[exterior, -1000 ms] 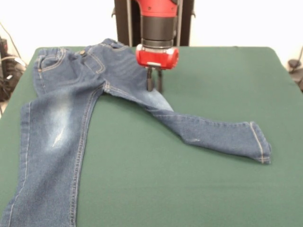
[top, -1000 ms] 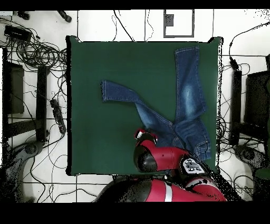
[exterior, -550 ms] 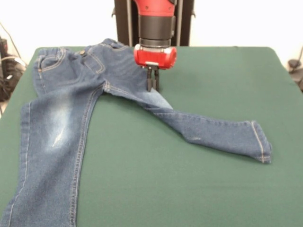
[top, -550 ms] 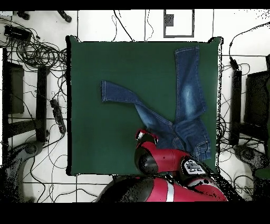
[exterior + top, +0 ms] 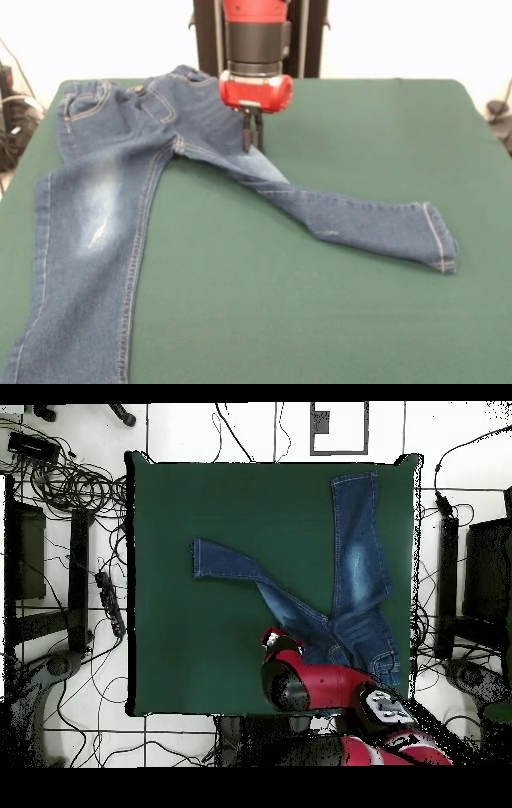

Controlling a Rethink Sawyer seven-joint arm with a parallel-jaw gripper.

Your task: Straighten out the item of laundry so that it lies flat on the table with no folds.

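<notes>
The blue denim jeans [image 5: 104,200] lie on the green table [image 5: 360,128], waistband at the far left. One leg runs straight toward the near left edge. The other leg [image 5: 360,228] bends off to the right, with a crease at the thigh. My gripper [image 5: 252,146] points steeply down at the upper edge of that bent leg, just below the crotch, and its fingers are pressed together on the denim. In the overhead view the jeans [image 5: 355,574] lie mostly on the right half of the table [image 5: 200,634], and the red arm [image 5: 300,684] covers the gripper.
Cables and dark stands [image 5: 60,534] surround the table on the floor. The near hem of the straight leg reaches the table's front edge [image 5: 48,376]. Bare green felt fills the table's right half around the bent leg in the front view.
The fingers have closed from open to pressed together on the denim. The gripper shifted slightly left and toward the far side, and the bent leg's hem crept a little with it.
</notes>
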